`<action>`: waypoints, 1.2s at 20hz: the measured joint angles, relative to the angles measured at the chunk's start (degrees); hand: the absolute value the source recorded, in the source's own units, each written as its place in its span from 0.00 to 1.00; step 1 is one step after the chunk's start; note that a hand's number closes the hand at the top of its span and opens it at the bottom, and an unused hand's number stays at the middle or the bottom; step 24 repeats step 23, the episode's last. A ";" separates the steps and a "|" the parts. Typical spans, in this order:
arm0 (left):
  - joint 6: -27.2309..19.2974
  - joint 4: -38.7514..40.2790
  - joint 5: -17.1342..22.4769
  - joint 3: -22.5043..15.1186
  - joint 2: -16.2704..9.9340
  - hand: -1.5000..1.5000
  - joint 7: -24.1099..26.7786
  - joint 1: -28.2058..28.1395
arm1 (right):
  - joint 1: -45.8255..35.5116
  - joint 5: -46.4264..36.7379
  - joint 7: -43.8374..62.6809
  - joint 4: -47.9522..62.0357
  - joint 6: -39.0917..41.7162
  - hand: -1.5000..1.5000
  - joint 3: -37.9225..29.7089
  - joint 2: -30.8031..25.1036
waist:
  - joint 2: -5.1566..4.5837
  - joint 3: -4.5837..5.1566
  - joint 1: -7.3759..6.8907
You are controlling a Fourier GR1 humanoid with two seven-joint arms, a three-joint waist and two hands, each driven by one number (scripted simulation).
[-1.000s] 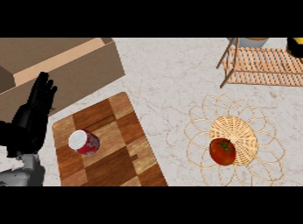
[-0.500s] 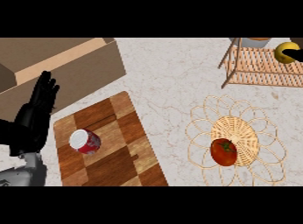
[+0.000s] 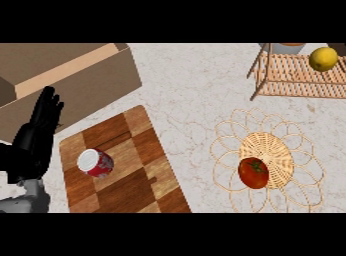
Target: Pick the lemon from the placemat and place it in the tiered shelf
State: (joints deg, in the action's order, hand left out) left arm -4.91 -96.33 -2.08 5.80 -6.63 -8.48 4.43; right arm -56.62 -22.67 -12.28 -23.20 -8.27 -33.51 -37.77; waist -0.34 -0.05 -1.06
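Lemon (image 3: 323,58) now in full view over tiered shelf (image 3: 301,75), near its top right part. One second ago only small yellow bit shows at picture's top right corner. Half second ago lemon shows partly at right edge, with dark shape around it. Now lemon sits in nearly the same place, whole round shape seen, dark shape gone. Cannot tell if lemon touches slats.

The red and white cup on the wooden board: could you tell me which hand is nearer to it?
Left. The left hand rests open just left of the cup, beside the wooden board. The right hand is not in view.
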 measured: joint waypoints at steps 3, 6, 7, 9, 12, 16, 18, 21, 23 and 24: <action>-0.69 -0.58 -0.57 -0.16 0.29 0.50 -0.40 -0.14 | 1.15 1.75 1.67 -1.27 0.10 0.00 -1.45 -2.56 | 0.19 0.04 0.51; -0.36 -0.89 -0.29 0.19 -0.19 0.50 -1.27 -0.07 | 2.65 3.56 4.23 -1.93 0.49 0.00 -3.07 -5.42 | 0.30 0.05 0.80; -0.56 -0.28 -0.43 0.19 0.05 0.50 -0.78 -0.01 | 3.25 4.25 5.08 -2.07 1.14 0.00 -3.63 -6.53 | 0.32 0.05 0.93; -0.13 -1.39 0.18 0.48 -0.31 0.50 -1.69 -0.23 | 5.17 5.88 5.84 -1.83 3.15 0.00 -5.21 -9.50 | 0.34 0.04 1.01; -0.04 -1.89 0.44 0.71 -0.40 0.50 -2.11 -0.36 | 8.19 7.92 6.72 -2.14 6.89 0.00 -6.76 -13.77 | 0.38 0.04 1.16; -0.48 -2.05 -0.17 0.55 -0.15 0.50 -1.86 -0.64 | 13.83 11.39 5.06 -1.95 12.96 0.00 -9.24 -17.97 | 0.37 0.03 1.26; -0.31 -1.04 0.06 1.02 -0.43 0.50 -1.67 0.31 | 15.79 12.79 3.98 -1.29 15.79 0.00 -10.04 -19.89 | 0.30 0.00 1.18; -0.57 -1.41 -0.29 0.66 -0.21 0.50 -2.32 0.62 | 19.45 15.00 2.08 -0.59 19.93 0.00 -11.40 -22.26 | 0.30 0.02 1.14; -0.70 -0.62 -0.57 0.65 -0.18 0.50 -1.93 1.17 | 21.56 16.05 -0.17 0.64 21.71 0.00 -12.14 -23.60 | 0.22 -0.01 1.01; -0.70 -0.62 -0.57 0.65 -0.18 0.50 -1.93 1.17 | 21.56 16.05 -0.17 0.64 21.71 0.00 -12.14 -23.60 | 0.22 -0.01 1.01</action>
